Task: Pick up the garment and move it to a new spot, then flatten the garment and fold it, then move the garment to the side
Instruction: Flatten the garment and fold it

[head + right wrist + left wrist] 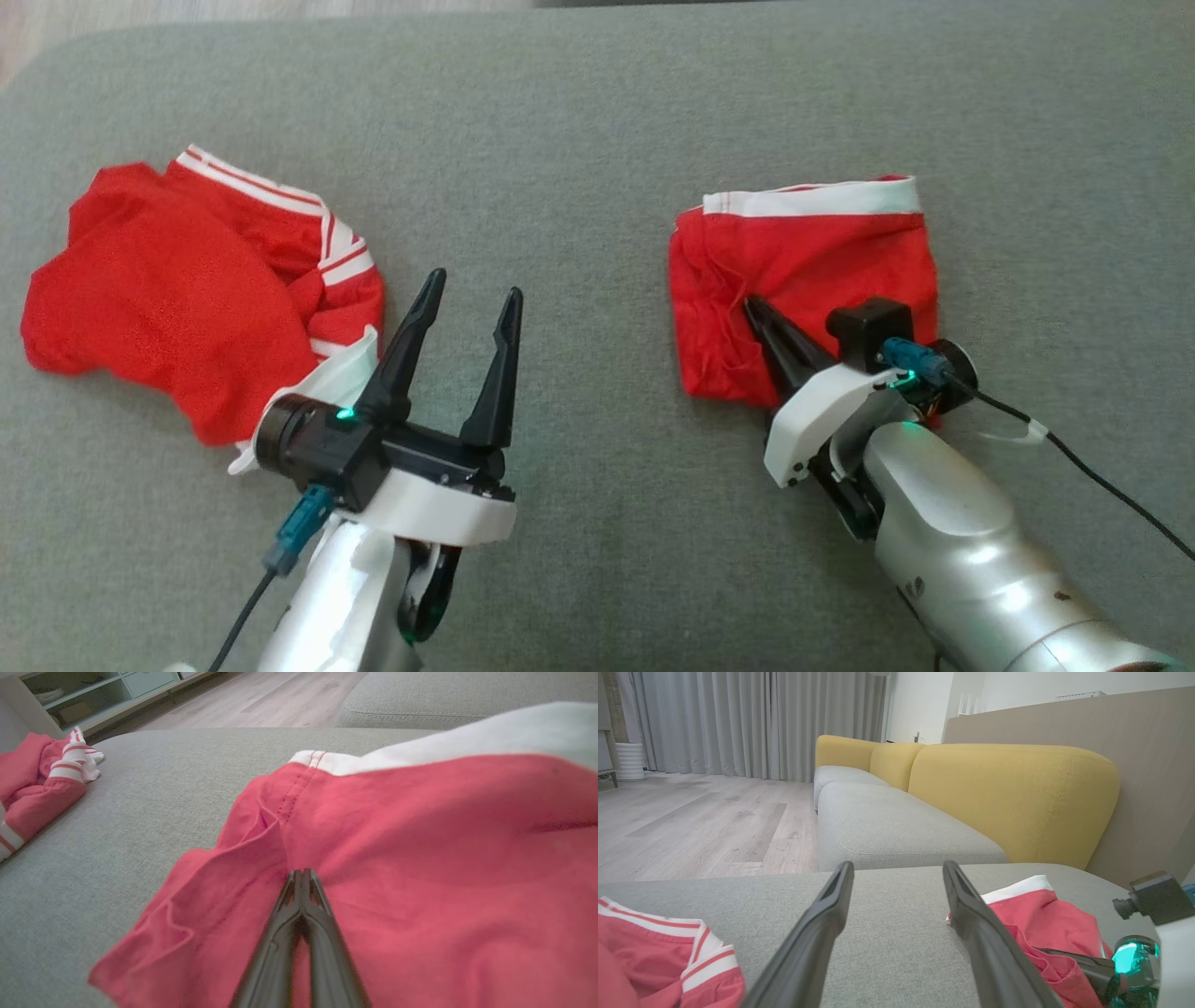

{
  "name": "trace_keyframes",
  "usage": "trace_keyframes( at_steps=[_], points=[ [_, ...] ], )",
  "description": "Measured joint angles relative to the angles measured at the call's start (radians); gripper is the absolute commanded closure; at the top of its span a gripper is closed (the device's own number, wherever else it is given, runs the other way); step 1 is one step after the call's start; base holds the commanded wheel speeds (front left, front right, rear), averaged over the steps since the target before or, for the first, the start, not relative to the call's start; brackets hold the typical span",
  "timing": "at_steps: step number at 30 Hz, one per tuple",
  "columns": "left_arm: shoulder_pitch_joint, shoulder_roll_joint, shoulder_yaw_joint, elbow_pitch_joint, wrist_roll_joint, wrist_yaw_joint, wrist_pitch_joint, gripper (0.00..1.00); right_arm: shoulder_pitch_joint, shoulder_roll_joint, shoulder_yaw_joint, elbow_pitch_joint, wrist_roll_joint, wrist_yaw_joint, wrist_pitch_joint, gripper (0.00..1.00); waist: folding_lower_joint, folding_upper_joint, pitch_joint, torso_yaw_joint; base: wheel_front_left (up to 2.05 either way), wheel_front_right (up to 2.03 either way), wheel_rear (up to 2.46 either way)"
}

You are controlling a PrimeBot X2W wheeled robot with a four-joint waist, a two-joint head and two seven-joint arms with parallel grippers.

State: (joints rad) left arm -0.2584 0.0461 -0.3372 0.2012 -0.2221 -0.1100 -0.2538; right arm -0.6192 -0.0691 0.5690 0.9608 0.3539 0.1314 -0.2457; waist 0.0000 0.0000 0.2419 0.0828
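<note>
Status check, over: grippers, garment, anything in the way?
Left gripper open, empty, over the cushion. Right gripper shut, tips on the folded garment. Crumpled garment lies apart at left; nothing blocking.

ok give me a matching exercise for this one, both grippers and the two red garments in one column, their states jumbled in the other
Things:
1. left gripper
2. right gripper
3. garment on the robot's left
4. garment on the robot's right

States:
a. folded into a rough square, white band at the far edge
b. jaws shut, tips on red cloth
c. crumpled heap with striped trim
d. jaws wide open, nothing between them

Pairs: 1-d, 2-b, 3-c, 4-a
</note>
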Motion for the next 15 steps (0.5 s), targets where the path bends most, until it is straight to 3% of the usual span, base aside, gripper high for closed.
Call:
trace_keyframes(
  at_steps=[3, 6, 15],
  points=[
    [0.007, 0.0, 0.011, 0.002, 0.0, 0.0, 0.0, 0.0, 0.0, 0.002, -0.01, 0.018, 0.001, 0.0, -0.002, 1.0, 0.0, 0.0, -0.018, -0.013, 0.0, 0.0, 0.0],
    [0.021, 0.0, 0.02, 0.002, 0.0, 0.0, 0.0, 0.0, 0.005, -0.002, -0.083, -0.01, -0.004, 0.0, -0.002, 1.0, 0.0, 0.0, -0.036, -0.032, 0.0, 0.0, 0.0],
    [0.052, 0.0, 0.041, -0.006, 0.0, 0.003, 0.0, 0.0, 0.21, -0.034, -0.443, -0.361, -0.162, 0.0, -0.005, 1.0, -0.0001, 0.0, -0.1, -0.104, 0.0, 0.0, 0.0]
  ],
)
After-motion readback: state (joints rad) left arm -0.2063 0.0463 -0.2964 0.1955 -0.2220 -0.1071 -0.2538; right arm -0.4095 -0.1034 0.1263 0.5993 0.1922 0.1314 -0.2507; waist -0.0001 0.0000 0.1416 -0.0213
